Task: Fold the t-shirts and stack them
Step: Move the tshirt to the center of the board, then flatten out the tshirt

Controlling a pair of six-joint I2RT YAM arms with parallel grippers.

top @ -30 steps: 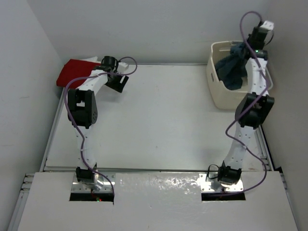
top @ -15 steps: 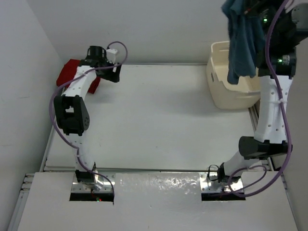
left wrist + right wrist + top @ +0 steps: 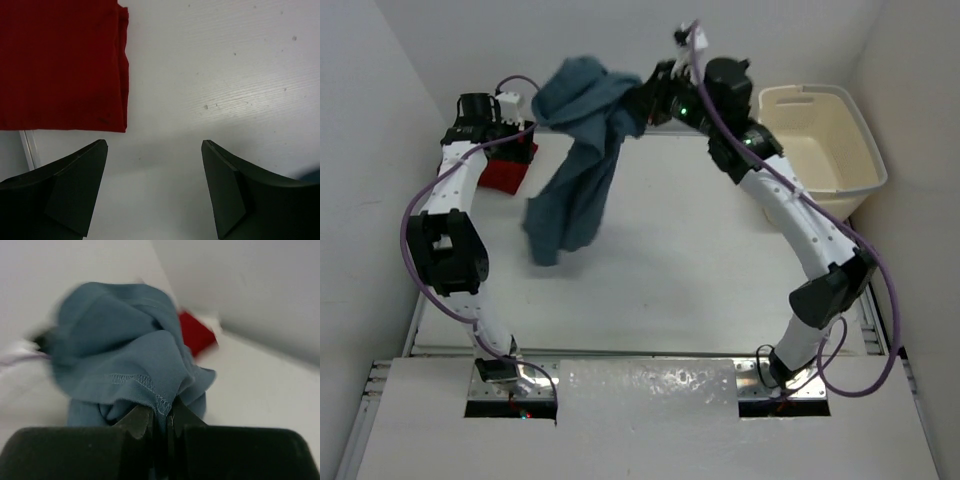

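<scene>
Hanging bunched from a hem pinched in the clenched right fingers (image 3: pixel 136 421), over the tabletop's (image 3: pixel 700 270) far left part, the blue shirt (image 3: pixel 575 170) could be dragged across the folded red shirt (image 3: pixel 60 60) at the far-left corner, where the left fingers (image 3: pixel 75 190) are held apart, empty.

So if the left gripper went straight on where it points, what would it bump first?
Probably the bare white tabletop: the left gripper points at it, with the folded bright red cloth t-shirt just off to one side.
</scene>
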